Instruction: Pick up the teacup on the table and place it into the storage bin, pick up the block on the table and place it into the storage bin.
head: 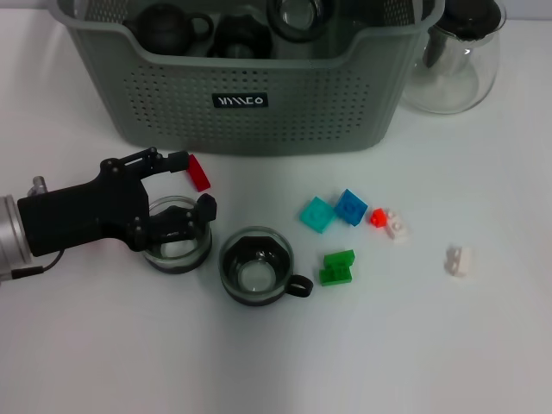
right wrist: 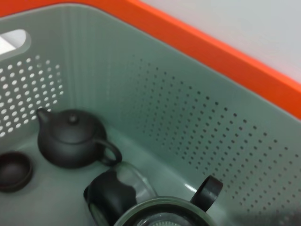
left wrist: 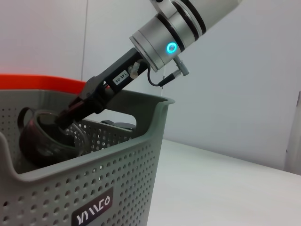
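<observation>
On the white table (head: 483,345), the left claw (head: 191,188) gapes wide above a glass teacup (head: 177,239); right claw apparently holds a cup.

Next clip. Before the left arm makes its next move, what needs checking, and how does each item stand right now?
1. Left gripper open: ok.
2. Its fingers straddle the handleless glass cup below it: cannot tell.
3. Red block clear of the fingertips: not ok, it lies right beside one.
4. Handled teacup upright, apart from the gripper: ok.
5. Storage bin free for a drop: not ok, the right gripper is inside it at a dark cup.
</observation>
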Controlling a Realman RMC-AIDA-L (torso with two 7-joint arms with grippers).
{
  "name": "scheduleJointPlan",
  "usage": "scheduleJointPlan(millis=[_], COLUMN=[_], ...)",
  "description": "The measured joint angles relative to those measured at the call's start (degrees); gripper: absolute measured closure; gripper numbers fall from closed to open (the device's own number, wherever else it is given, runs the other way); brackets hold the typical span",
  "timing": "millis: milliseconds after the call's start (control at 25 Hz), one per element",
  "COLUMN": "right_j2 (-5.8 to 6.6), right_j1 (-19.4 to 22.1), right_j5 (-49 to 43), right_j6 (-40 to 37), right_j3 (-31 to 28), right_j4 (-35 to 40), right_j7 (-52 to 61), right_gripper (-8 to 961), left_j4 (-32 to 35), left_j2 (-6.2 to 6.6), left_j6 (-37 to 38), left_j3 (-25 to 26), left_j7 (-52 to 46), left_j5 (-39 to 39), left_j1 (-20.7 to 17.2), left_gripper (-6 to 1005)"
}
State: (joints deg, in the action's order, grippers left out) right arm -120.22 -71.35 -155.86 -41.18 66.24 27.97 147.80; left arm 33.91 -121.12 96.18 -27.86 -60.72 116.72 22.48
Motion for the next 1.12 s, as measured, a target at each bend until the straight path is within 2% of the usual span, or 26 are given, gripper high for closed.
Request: scheduleJointPlan(millis=[320,440,520,600,680,800,880,960,1040,1120], right_j2=[-0.06,-0.07,-0.07,-0.09,-0.13,0.23,0.70,1.27,1.67,2.16], right_j1=[-0.37,0.12,1.63,5.92,12.46,23.88,30.55,37.16,42.33,47.21], right_j5=[-0.32,-0.06,1.51,6.72,16.24,39.03,55.03,66.99,74.15,76.53], right_j6=[-1.12,-1.56,-1.86,-2.58,-3.49,-6.93,-13.29,-22.94,-32.22,-40.59], right_j3=[1.67,0.84,-0.37,-1.16,-0.96,-1.21,-2.49,-5.05,-8.56,-12.85], right_j4=[-0.34,1.22,4.93,13.01,22.59,33.80,36.58,36.86,36.06,34.79], right_j7=[0.02,0.07,-0.12,-1.97,-6.45,-20.61,-32.56,-43.32,-50.53,-55.25], right_gripper=[832,711,630,607,585,551,528,528,529,529], left_j4=[0.05,0.02,0.06,0.16,0.14,-0.04,-0.03,0.02,0.17,0.60], left_j2=[0.01,0.06,0.08,0.09,0.15,0.23,0.28,0.43,0.60,0.72], left_j6=[-0.03,-0.03,-0.03,-0.02,0.04,-0.02,-0.02,-0.02,0.14,0.40], left_j3=[0.00,0.07,0.42,0.63,0.65,0.90,1.48,1.96,2.14,2.16], left_j7=[0.05,0.07,0.11,0.13,0.05,-0.06,0.09,0.13,0.14,0.10], left_j5=[0.00,0.00,0.00,-0.03,-0.36,-0.70,-0.82,-0.84,-0.84,-0.85], left_j1=[0.01,-0.06,-0.21,-0.26,-0.23,-0.20,-0.20,-0.20,-0.23,-0.29], left_gripper=[159,159,159,159,159,160,160,160,160,160])
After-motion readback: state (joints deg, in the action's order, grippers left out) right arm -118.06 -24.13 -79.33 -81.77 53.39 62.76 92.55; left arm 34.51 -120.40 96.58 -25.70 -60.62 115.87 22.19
